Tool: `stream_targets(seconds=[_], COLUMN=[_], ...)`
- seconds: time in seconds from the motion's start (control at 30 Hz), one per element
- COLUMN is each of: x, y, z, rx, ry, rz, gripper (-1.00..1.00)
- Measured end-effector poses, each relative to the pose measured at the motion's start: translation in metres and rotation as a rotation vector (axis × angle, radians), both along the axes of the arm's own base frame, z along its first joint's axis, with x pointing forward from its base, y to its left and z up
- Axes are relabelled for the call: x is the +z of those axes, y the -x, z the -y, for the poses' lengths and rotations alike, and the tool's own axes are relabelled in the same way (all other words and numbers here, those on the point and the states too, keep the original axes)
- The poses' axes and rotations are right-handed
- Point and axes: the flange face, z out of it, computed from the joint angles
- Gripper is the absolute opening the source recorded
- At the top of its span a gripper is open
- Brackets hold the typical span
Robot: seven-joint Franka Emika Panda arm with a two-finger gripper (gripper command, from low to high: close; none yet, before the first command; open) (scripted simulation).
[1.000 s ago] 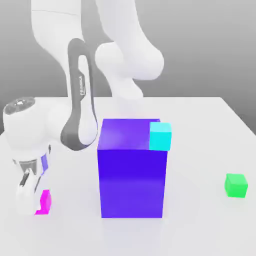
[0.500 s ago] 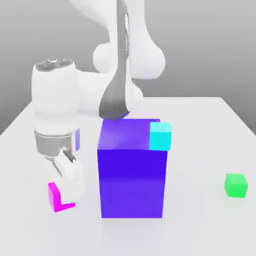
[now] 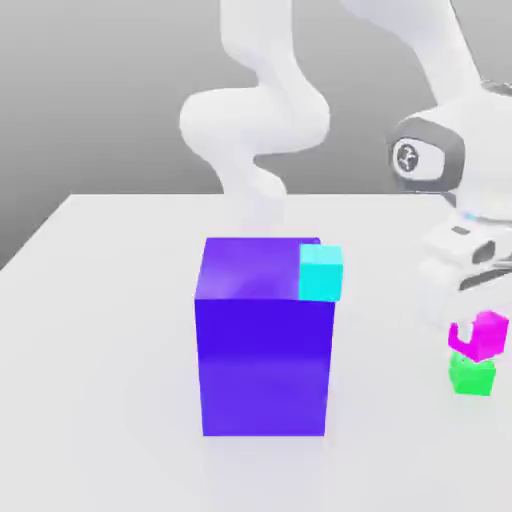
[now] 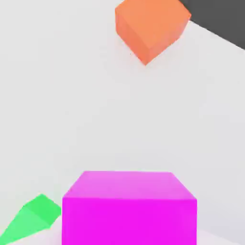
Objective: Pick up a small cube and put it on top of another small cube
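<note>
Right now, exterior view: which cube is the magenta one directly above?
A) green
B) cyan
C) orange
A: the magenta cube shows right over the green one, while the cyan one is away at the big block.

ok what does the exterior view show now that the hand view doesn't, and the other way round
Exterior view: the big blue-violet block, the cyan cube at the block's upper corner on the exterior view's right, the arm, and the gripper shut on the magenta cube.

Hand view: an orange block on the table.

Both: the magenta cube, the green cube and the pale table. In the exterior view the magenta cube overlaps the green one's upper part.
</note>
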Motion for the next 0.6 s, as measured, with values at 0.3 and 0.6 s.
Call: stream_targets(seconds=[0.3, 0.6], x=[-0.034, -0.076], y=[0.005, 0.009], z=[0.003, 0.006], rx=[0.037, 0.04], ry=[0.017, 0.027], rz=[-0.029, -0.036], gripper=[-1.0, 1.0])
